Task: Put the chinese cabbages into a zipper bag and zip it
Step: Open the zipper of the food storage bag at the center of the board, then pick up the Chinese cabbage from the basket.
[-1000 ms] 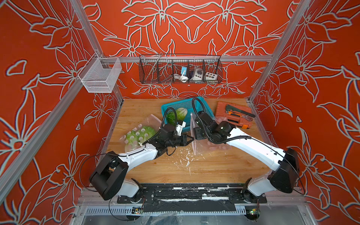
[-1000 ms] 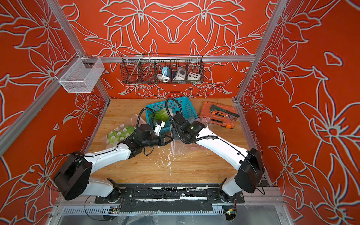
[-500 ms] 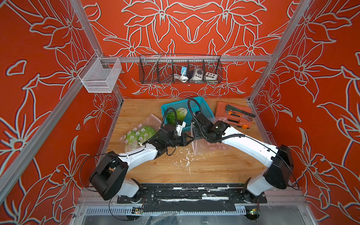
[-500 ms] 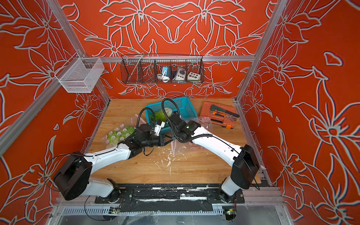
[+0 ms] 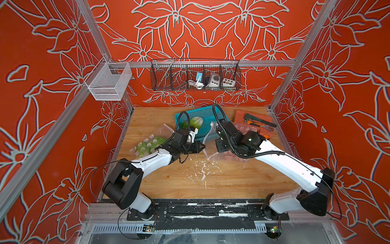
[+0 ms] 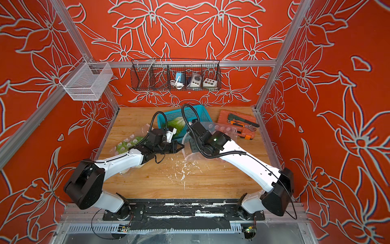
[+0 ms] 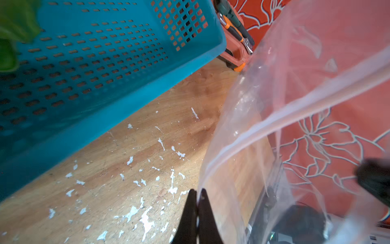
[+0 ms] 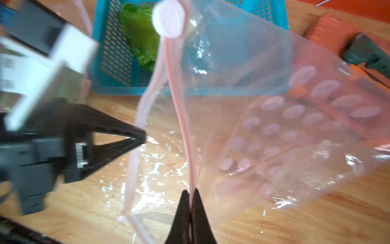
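A: Noted: left tool [image 7: 197, 202] and right tool [image 8: 191, 196] each pinched shut on opposite lips of the zipper bag [image 8: 253, 126], mid-frame in both top views. One chinese cabbage [image 5: 195, 122] lies in the teal basket [image 5: 202, 112], just above.

B: Likely trouble: the slick film slips a pinch and the mouth collapses. No tool is free for loading.

basket [image 5: 202, 112]: back centre of table [image 5: 211, 179]
cabbage [image 5: 195, 122]: in basket
tool tray [image 5: 239, 116]: right of basket
zipper bag [image 8: 274, 126]: just before basket
second bag [image 5: 149, 144]: left-front of basket, cabbage inside
wire rack [image 5: 195, 74]: back wall, above table
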Controlling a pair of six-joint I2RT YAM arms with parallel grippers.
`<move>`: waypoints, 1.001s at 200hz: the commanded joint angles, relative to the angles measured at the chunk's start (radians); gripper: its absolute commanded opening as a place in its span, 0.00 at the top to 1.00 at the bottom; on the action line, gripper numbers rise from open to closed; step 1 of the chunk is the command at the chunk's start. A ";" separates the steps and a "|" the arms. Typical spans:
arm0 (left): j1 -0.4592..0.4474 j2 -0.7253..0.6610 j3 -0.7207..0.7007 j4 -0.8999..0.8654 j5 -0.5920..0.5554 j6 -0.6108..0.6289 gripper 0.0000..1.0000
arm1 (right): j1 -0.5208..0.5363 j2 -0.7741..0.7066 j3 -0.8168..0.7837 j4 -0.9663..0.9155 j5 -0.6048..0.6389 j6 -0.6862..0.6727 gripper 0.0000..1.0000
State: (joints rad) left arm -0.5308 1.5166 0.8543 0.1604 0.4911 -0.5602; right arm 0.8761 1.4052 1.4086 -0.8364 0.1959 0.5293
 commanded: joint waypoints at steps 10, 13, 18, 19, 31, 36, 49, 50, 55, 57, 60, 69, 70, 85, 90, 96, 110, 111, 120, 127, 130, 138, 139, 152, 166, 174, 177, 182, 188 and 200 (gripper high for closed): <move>-0.063 0.050 0.073 -0.035 0.054 0.055 0.94 | 0.005 0.003 0.036 0.037 -0.133 0.073 1.00; -0.063 0.050 0.075 -0.041 0.063 0.061 0.93 | 0.001 0.008 0.036 0.037 -0.127 0.074 1.00; -0.062 0.047 0.079 -0.057 0.066 0.074 0.91 | -0.008 0.018 0.036 0.032 -0.114 0.073 1.00; -0.061 0.045 0.080 -0.060 0.065 0.078 0.91 | -0.010 0.020 0.036 0.031 -0.111 0.074 1.00; -0.046 0.023 0.093 -0.137 0.041 0.138 0.83 | -0.054 0.030 0.020 0.034 -0.105 0.089 1.00; -0.031 0.010 0.098 -0.170 0.037 0.162 0.78 | -0.079 0.027 0.006 0.051 -0.121 0.095 1.00; 0.028 -0.030 0.108 -0.260 0.045 0.212 0.65 | -0.129 0.016 -0.031 0.098 -0.165 0.107 1.00; 0.033 -0.034 0.109 -0.265 0.046 0.216 0.64 | -0.131 0.016 -0.033 0.100 -0.167 0.107 1.00; 0.060 -0.053 0.111 -0.292 0.052 0.230 0.60 | -0.144 0.016 -0.039 0.107 -0.176 0.108 1.00; 0.071 -0.063 0.113 -0.304 0.054 0.235 0.58 | -0.149 0.016 -0.040 0.109 -0.179 0.107 1.00; 0.086 -0.073 0.115 -0.318 0.056 0.243 0.57 | -0.154 0.018 -0.041 0.110 -0.183 0.106 1.00; 0.133 -0.102 0.132 -0.374 0.058 0.270 0.52 | -0.167 0.023 -0.045 0.112 -0.189 0.104 1.00; 0.139 -0.104 0.134 -0.380 0.059 0.275 0.51 | -0.169 0.023 -0.046 0.113 -0.189 0.103 1.00; 0.198 -0.124 0.182 -0.458 0.044 0.322 0.44 | -0.178 0.028 -0.066 0.137 -0.201 0.112 1.00; 0.214 -0.125 0.196 -0.473 0.034 0.335 0.43 | -0.181 0.030 -0.074 0.145 -0.207 0.116 1.00; 0.233 -0.122 0.211 -0.483 0.013 0.342 0.41 | -0.185 0.031 -0.084 0.158 -0.214 0.122 1.00; 0.271 -0.090 0.250 -0.484 -0.066 0.334 0.37 | -0.190 0.035 -0.102 0.183 -0.228 0.129 1.00; 0.273 -0.087 0.253 -0.483 -0.074 0.333 0.36 | -0.190 0.035 -0.103 0.184 -0.229 0.128 1.00; 0.279 -0.047 0.292 -0.480 -0.133 0.334 0.34 | -0.195 0.038 -0.108 0.187 -0.231 0.125 1.00; 0.278 -0.012 0.322 -0.464 -0.161 0.351 0.31 | -0.199 0.036 -0.111 0.191 -0.237 0.124 1.00; 0.276 0.003 0.332 -0.450 -0.167 0.360 0.30 | -0.200 0.035 -0.114 0.193 -0.240 0.123 1.00; 0.264 0.040 0.352 -0.412 -0.199 0.400 0.28 | -0.207 0.031 -0.122 0.201 -0.245 0.122 1.00; 0.262 0.043 0.354 -0.408 -0.207 0.406 0.28 | -0.207 0.031 -0.123 0.202 -0.246 0.122 1.00; 0.224 0.099 0.386 -0.372 -0.336 0.510 0.24 | -0.217 0.023 -0.132 0.206 -0.255 0.119 1.00; 0.195 0.166 0.415 -0.342 -0.442 0.599 0.19 | -0.228 0.018 -0.130 0.202 -0.263 0.110 1.00; 0.193 0.210 0.440 -0.341 -0.463 0.618 0.19 | -0.234 0.015 -0.130 0.201 -0.267 0.105 1.00; 0.193 0.227 0.452 -0.344 -0.470 0.623 0.19 | -0.237 0.014 -0.130 0.201 -0.269 0.103 1.00; 0.192 0.256 0.469 -0.349 -0.486 0.631 0.19 | -0.240 0.014 -0.129 0.201 -0.274 0.099 1.00; 0.189 0.288 0.491 -0.362 -0.511 0.641 0.19 | -0.245 0.014 -0.129 0.199 -0.278 0.096 1.00; 0.175 0.349 0.529 -0.380 -0.575 0.670 0.19 | -0.255 0.016 -0.125 0.195 -0.291 0.085 1.00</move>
State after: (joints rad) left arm -0.3435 1.7779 1.3151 -0.2043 0.0937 -0.0147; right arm 0.6380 1.4342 1.2873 -0.6472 -0.0650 0.6334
